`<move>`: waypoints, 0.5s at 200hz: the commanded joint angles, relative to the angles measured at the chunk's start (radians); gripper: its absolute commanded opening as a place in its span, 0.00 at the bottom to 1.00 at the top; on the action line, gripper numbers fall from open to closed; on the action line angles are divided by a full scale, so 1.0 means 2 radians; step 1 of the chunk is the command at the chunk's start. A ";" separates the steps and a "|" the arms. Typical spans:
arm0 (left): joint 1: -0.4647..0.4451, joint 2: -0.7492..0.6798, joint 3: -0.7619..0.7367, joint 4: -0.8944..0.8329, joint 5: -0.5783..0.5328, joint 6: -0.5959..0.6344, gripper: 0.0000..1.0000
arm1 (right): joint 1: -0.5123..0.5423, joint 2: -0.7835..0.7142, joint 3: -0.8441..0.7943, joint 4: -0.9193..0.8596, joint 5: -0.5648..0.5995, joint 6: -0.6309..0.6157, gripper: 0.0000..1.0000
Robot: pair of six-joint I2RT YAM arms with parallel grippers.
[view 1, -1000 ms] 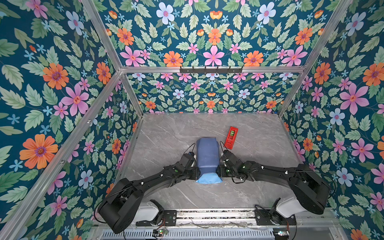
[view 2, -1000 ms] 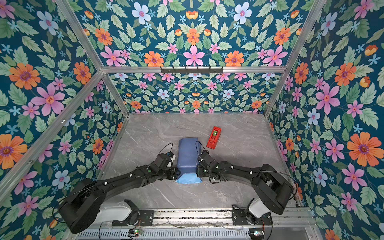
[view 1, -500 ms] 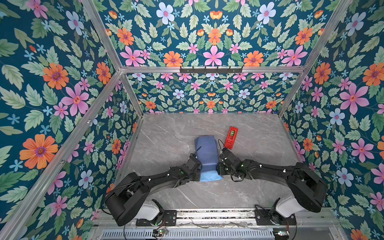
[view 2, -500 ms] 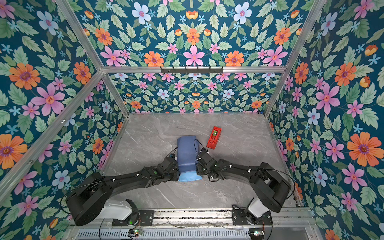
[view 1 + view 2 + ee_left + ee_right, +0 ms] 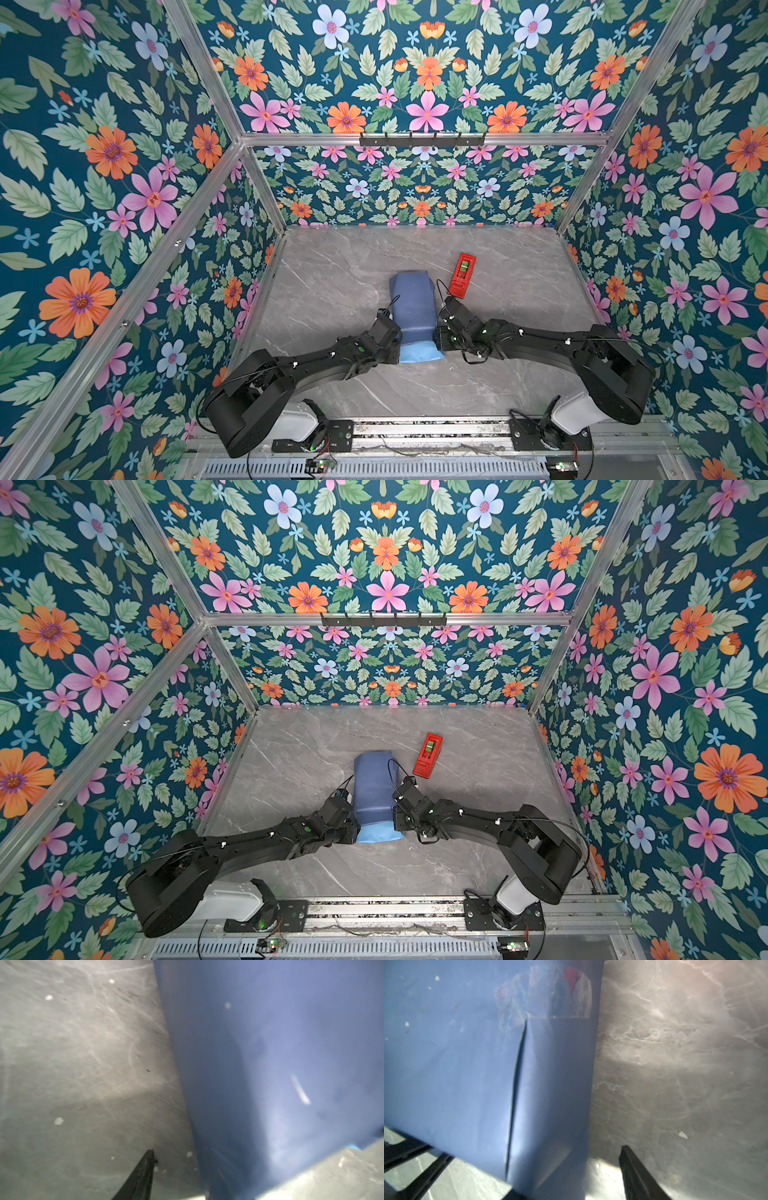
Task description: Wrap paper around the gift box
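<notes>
The paper (image 5: 411,307), slate-blue side out, lies as a long folded bundle in the middle of the table (image 5: 332,266), and the gift box is hidden from view. The left gripper (image 5: 394,337) sits at the bundle's 8 o'clock; it is open, but I cannot tell its spread. The right gripper (image 5: 437,332), at 4 o'clock, has its fingers (image 5: 635,1169) apart and clamps nothing. A red tape dispenser (image 5: 462,270) lies at 1 o'clock.

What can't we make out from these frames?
- The gift box: unseen in every view; the paper covers it.
- The left gripper and right gripper: jaws hidden in both top views by the wrists and paper, so open or shut is unclear from above.
- Left wrist view: blurred; one finger shows, the rest is cut off by the edge.
- Right wrist view: also blurred; grip on the paper unclear.
- The tape dispenser: too small to see how much tape is left.
</notes>
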 commanded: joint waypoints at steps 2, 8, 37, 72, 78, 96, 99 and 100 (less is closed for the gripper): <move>-0.001 -0.001 -0.013 0.009 0.070 -0.007 0.43 | 0.000 -0.002 -0.004 0.000 0.006 0.002 0.55; -0.001 0.000 -0.015 0.012 0.074 -0.007 0.41 | 0.000 -0.002 -0.004 0.000 0.006 0.002 0.55; -0.002 -0.002 -0.016 0.006 0.085 -0.010 0.34 | 0.001 -0.003 -0.006 0.002 0.002 0.005 0.54; -0.005 -0.026 -0.030 -0.001 0.102 -0.034 0.30 | 0.000 -0.007 -0.007 0.002 0.001 0.006 0.54; -0.005 -0.030 -0.033 -0.001 0.104 -0.038 0.29 | 0.000 -0.007 -0.007 0.002 0.003 0.006 0.54; -0.006 -0.033 -0.037 -0.004 0.104 -0.040 0.27 | 0.000 -0.006 -0.007 0.003 0.002 0.007 0.53; -0.006 -0.033 -0.037 -0.005 0.102 -0.041 0.26 | 0.000 -0.005 -0.007 0.004 0.002 0.007 0.53; -0.006 -0.032 -0.036 -0.005 0.102 -0.040 0.26 | 0.000 -0.005 -0.007 0.004 0.002 0.007 0.53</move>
